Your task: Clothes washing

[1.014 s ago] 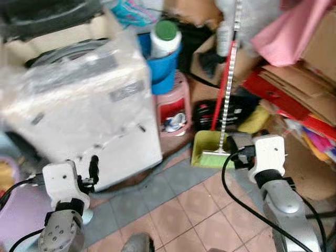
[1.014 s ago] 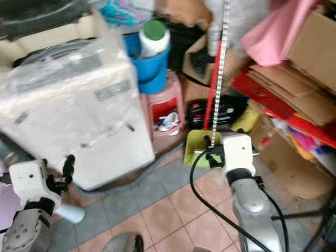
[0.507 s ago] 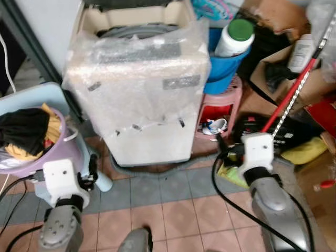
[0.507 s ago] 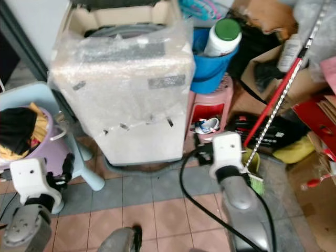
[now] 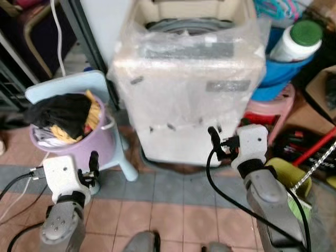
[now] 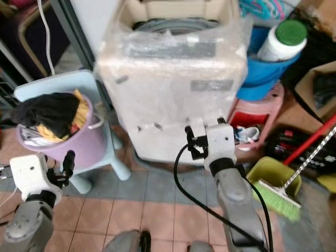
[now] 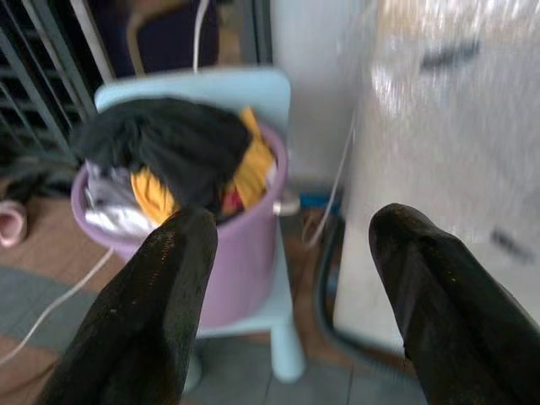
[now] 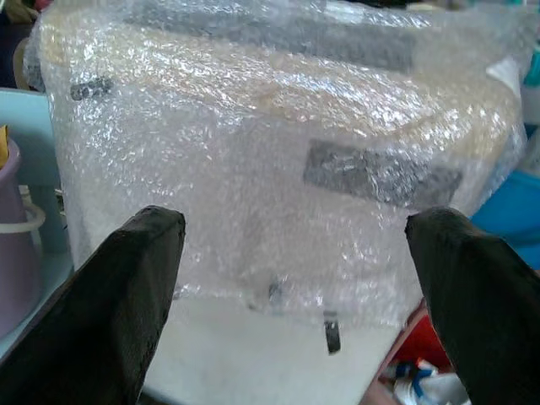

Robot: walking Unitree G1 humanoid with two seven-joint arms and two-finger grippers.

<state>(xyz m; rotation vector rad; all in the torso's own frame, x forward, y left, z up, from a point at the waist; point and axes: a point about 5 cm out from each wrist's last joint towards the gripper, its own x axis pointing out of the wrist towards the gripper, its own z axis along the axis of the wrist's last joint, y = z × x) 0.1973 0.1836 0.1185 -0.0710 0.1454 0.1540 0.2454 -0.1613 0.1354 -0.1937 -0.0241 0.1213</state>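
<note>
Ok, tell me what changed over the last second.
The camera swung toward the robot's left: the washing machine is now centred and the purple basket of clothes has come into view on its blue stool. Left gripper and right gripper stay open and empty. Nothing was taken hold of.

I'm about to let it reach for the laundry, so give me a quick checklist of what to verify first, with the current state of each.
1. Left gripper open and holding nothing: ok, its fingers stand wide apart.
2. Right gripper open and holding nothing: ok, facing the bubble-wrapped front of the washing machine.
3. Clothes ready to take: ok, a heap of black and yellow clothes fills the purple basket.
4. Basket steady: cannot tell; it sits on a light blue stool beside the machine.
5. Machine top open: ok, the grey tub rim shows.
6. Tub empty: cannot tell, its inside is hidden.
</note>
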